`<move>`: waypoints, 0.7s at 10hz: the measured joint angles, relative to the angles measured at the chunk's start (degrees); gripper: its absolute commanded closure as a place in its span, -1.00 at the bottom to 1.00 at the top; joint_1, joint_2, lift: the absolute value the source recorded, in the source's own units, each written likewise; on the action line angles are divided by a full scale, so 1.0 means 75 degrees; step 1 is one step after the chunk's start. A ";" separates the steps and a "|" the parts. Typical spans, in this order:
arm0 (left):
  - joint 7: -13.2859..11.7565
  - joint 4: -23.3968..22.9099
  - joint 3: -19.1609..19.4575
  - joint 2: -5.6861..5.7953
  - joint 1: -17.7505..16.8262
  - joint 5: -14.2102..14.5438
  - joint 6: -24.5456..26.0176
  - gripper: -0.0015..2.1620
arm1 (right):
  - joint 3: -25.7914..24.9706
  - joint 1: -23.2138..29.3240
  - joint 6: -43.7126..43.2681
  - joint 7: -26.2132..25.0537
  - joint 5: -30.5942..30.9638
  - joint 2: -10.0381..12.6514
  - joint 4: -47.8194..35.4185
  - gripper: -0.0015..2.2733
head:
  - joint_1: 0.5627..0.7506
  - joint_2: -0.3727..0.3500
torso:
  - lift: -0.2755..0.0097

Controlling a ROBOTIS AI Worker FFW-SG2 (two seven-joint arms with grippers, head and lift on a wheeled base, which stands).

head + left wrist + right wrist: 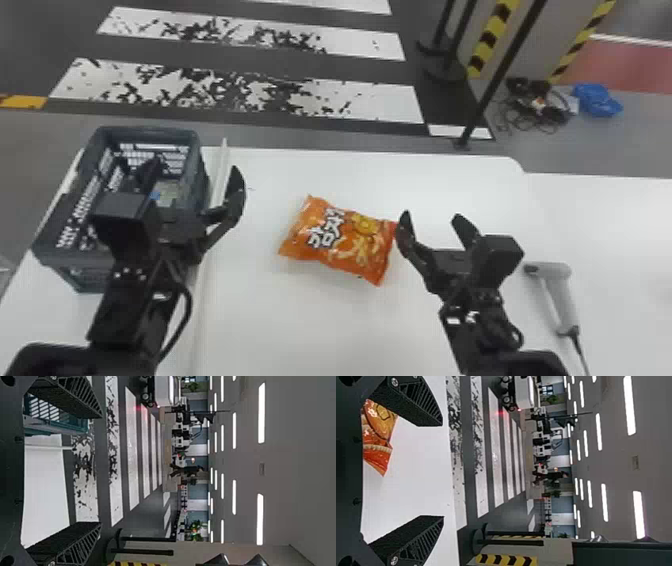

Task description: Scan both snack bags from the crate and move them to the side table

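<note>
On smooth tabletop (280,325), glossy snack bag (345,242)

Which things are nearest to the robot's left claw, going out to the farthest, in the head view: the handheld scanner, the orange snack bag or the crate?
From the left gripper:
1. Crate, at the left, partly behind the gripper.
2. Orange snack bag, in the middle.
3. Handheld scanner, far right.
</note>
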 measured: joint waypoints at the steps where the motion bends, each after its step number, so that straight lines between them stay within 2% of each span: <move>1: -0.0227 0.0012 0.0275 0.0005 0.0136 0.0119 -0.0427 -0.97 | -0.0065 -0.0186 0.0914 0.0076 -0.0107 0.0006 -0.0065 -0.92 | 0.41 -0.21 | 0.73; 2: -0.0485 0.0070 0.0521 0.0029 0.0285 0.0188 -0.0856 -0.97 | -0.0112 -0.0401 0.1796 0.0139 -0.0166 0.0011 -0.0133 -0.92 | 0.41 -0.17 | 0.73; 4: -0.0764 0.0167 0.0865 0.0046 0.0646 0.0340 -0.1506 -0.97 | -0.0241 -0.0844 0.3116 0.0330 -0.0375 0.0010 -0.0173 -0.92 | 0.41 -0.10 | 0.73; 7: -0.0866 0.0331 0.1077 0.0046 0.1003 0.0542 -0.2005 -0.97 | -0.0864 -0.1829 0.5837 0.0795 -0.1124 -0.0015 -0.0155 -0.92 | 0.41 -0.06 | 0.73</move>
